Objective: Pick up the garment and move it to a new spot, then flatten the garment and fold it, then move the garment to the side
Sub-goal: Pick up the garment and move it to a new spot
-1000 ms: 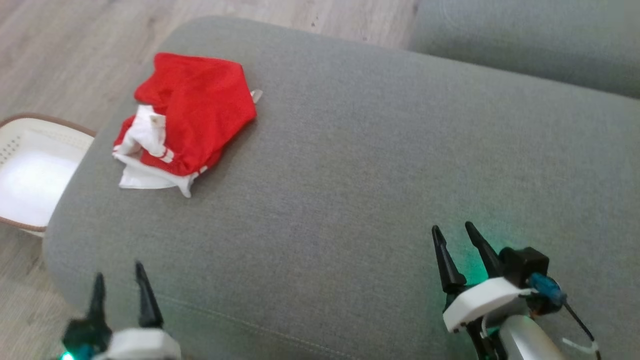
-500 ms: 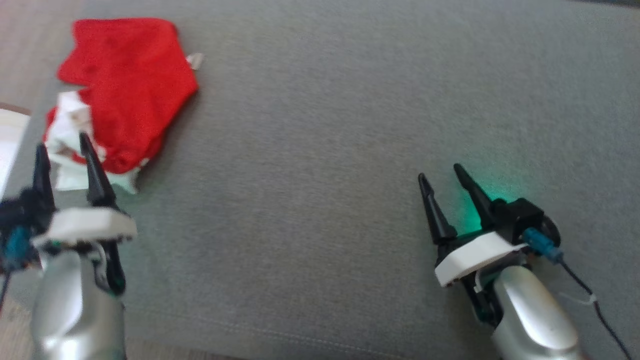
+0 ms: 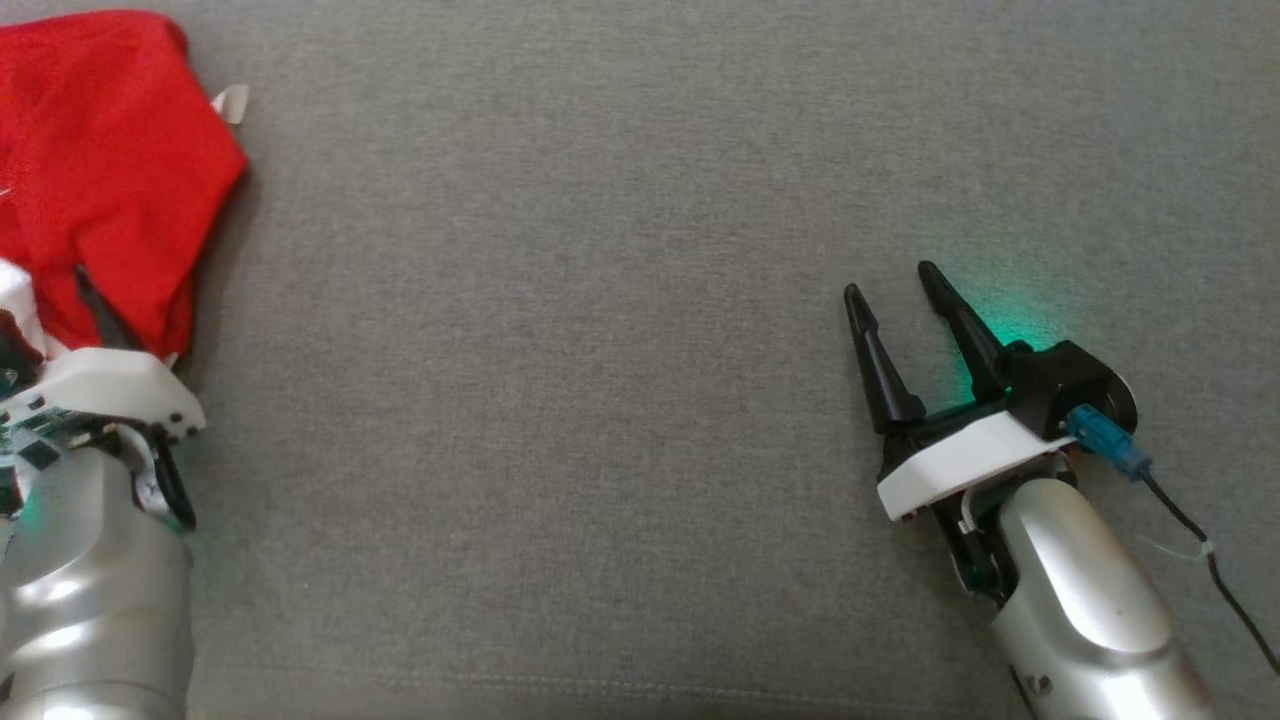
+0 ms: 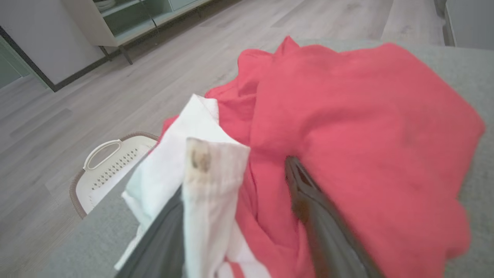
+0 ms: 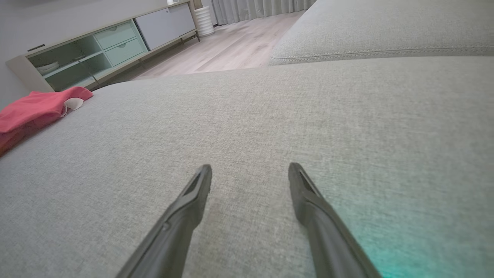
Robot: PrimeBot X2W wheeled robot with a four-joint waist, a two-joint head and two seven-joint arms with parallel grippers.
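Since a second ago, the left gripper (image 4: 236, 173) has been brought forward from the near edge of the cushion (image 3: 600, 420) into the garment (image 3: 110, 170). Its fingers (image 4: 320, 216) are held spread and pushed among the folds, with a white fold draped over one and red cloth lying between them; nothing is pinched. The right gripper (image 3: 889, 280) is held spread over bare cushion, well apart from the garment, with a green glow (image 3: 1010, 320) cast beside it. The garment, red with white trim, lies bunched by the cushion's left edge. A laundry basket (image 4: 104, 170) is seen on the floor (image 4: 135, 88) just past that edge.
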